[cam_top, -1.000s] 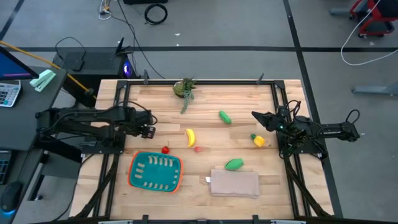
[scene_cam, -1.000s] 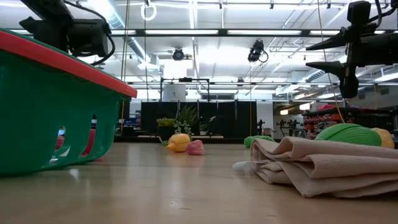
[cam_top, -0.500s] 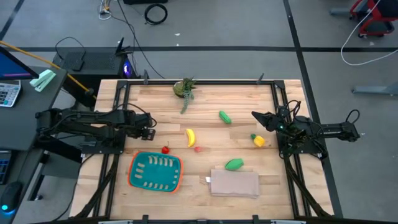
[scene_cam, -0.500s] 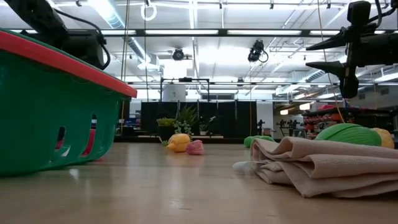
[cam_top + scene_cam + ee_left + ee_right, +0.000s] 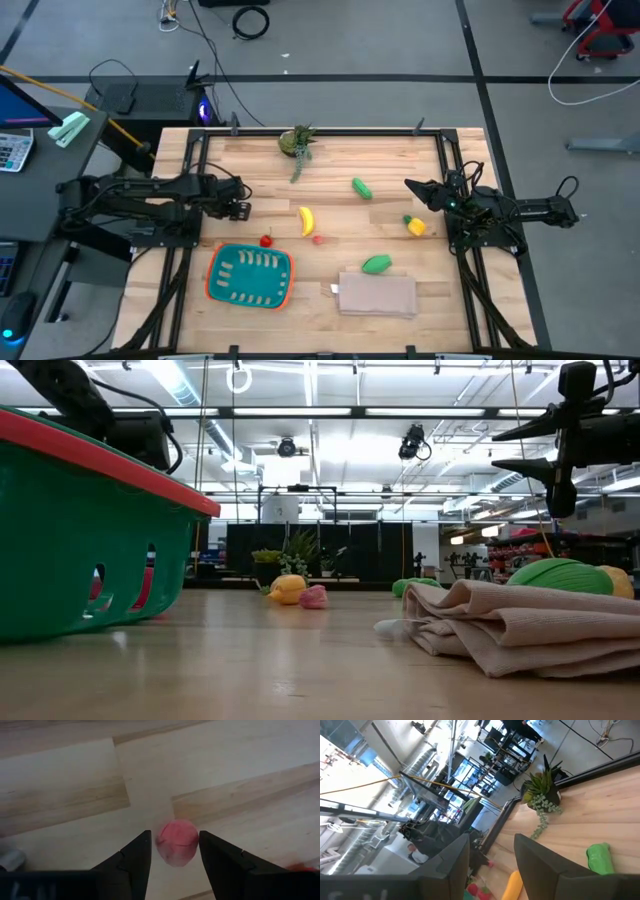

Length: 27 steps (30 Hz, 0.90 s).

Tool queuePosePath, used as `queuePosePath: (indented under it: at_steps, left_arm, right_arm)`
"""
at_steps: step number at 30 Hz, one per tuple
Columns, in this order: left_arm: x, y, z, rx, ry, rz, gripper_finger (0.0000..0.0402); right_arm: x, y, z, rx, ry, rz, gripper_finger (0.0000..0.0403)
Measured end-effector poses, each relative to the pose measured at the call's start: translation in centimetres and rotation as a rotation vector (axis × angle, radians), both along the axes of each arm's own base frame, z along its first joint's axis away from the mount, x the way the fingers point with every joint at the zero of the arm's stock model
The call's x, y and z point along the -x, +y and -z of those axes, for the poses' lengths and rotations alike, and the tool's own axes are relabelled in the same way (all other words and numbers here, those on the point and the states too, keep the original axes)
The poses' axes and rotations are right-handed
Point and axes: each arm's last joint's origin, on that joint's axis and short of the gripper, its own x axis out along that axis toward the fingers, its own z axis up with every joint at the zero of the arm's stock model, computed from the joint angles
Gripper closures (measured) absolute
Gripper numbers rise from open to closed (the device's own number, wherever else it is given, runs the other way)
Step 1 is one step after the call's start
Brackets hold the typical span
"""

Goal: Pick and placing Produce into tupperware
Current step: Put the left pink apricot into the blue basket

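The teal tupperware (image 5: 250,275) with an orange rim lies at the near left. On the table rest a yellow banana (image 5: 306,220), three red pieces (image 5: 266,240) (image 5: 318,238), two green pieces (image 5: 362,187) (image 5: 377,264) and a yellow piece with a green top (image 5: 414,225). My left gripper (image 5: 240,211) is open above the table, up and left of the nearer red piece. In the left wrist view another red piece shows between the fingertips of my left gripper (image 5: 172,836), lying on the wood below. My right gripper (image 5: 408,186) is open and empty, held high at the right.
A beige folded slab (image 5: 378,295) lies at the near middle, beside the green piece. A small green plant (image 5: 298,145) with a dangling stem stands at the far edge. Black frame rails (image 5: 190,170) run along the table's sides. A red piece lies between the banana and the tupperware.
My left arm has sunk a little; in the low view it now shows lower, partly behind the tupperware's rim. Nothing on the table has moved.
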Motion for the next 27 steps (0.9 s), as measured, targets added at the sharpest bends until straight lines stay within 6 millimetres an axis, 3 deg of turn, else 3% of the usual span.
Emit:
queuePosePath:
  at_steps: [8,17,27]
  left_arm:
    - [0.0,-0.01,0.0,0.024,-0.007,0.001,0.0258]
    - [0.01,-0.01,0.01,0.021,-0.005,0.018,0.0259]
    - [0.0,-0.01,0.01,0.019,-0.005,0.025,0.0344]
  right_arm:
    - [0.0,0.0,0.0,0.0,0.0,0.0,0.0238]
    - [0.0,0.0,0.0,0.001,0.0,0.0,0.0238]
    - [0.0,0.0,0.0,0.001,0.0,0.0,0.0238]
